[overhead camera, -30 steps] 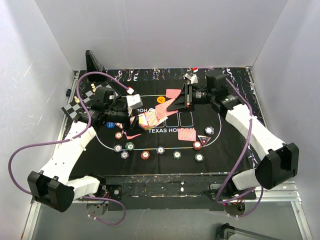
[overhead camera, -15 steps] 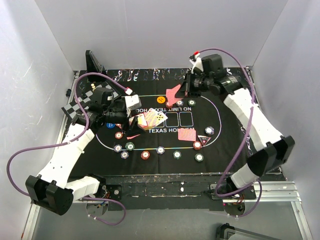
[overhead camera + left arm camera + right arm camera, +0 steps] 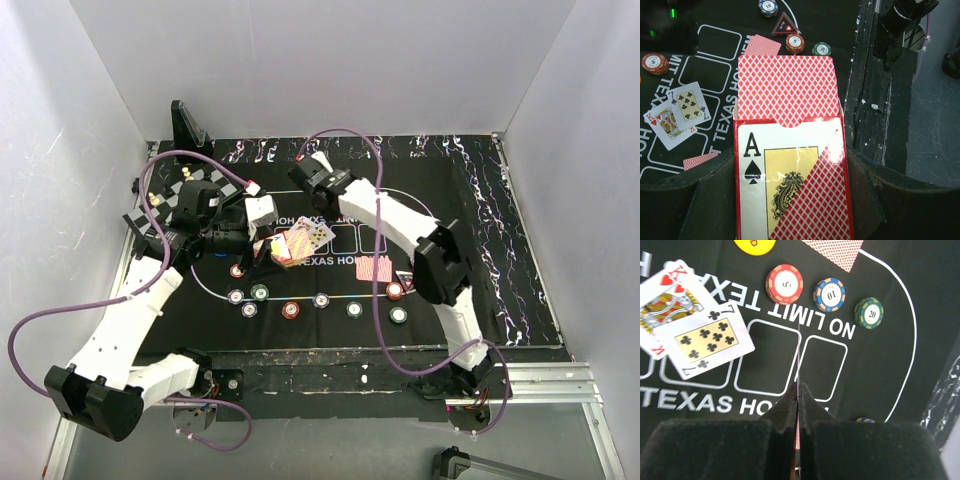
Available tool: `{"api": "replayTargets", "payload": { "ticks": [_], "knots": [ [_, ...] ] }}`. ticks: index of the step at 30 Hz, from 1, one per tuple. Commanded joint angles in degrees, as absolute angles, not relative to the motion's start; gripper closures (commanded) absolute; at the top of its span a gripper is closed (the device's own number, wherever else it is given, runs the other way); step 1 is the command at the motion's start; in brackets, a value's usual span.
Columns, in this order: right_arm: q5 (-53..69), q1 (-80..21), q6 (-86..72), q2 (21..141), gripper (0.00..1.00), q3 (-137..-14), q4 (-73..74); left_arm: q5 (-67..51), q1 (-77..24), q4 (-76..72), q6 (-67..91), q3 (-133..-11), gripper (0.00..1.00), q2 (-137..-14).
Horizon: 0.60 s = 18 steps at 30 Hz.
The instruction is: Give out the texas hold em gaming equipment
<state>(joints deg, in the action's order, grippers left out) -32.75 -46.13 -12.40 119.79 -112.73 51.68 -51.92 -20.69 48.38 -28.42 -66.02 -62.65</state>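
Note:
My left gripper is shut on a red card box with an ace of spades on its face; a red-backed card sticks out of its top. In the top view the left gripper holds the box over the mat's left half. My right gripper is shut on one playing card, seen edge-on as a thin line. A king of hearts and a seven of clubs lie face up. Beyond them sit a red chip, a blue chip, a green chip and the orange button.
Several chips line the mat's near arc, with a face-down card and the dark triangular marker at the right. The right arm stretches across the mat's middle. A chessboard sits at the left edge, a black stand behind it.
My right gripper carried a red-backed card away from the box and swung left toward the middle. The left gripper with the box barely moved.

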Motion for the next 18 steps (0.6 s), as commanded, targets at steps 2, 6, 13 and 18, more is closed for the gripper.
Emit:
{"api": "replayTargets", "payload": {
  "ticks": [2,6,13,18],
  "knots": [
    [-44.30,-47.63,-10.01,126.81,0.99,-117.77,52.73,-53.88,-20.48,50.18,-28.39,-66.80,1.00,-59.15],
    [-46.84,-49.22,-10.46,130.34,0.99,-117.69,53.00,-54.40,-20.39,50.71,-28.30,-65.83,1.00,-58.19],
    [-45.63,-50.80,-10.63,132.89,0.99,-116.72,50.10,-55.28,-20.48,49.66,-26.99,-66.27,1.00,-57.92],
    [-41.75,-52.20,-11.25,134.99,0.99,-116.28,48.78,-55.20,-20.30,49.04,-26.63,-66.53,1.00,-57.92]
  ]
}}
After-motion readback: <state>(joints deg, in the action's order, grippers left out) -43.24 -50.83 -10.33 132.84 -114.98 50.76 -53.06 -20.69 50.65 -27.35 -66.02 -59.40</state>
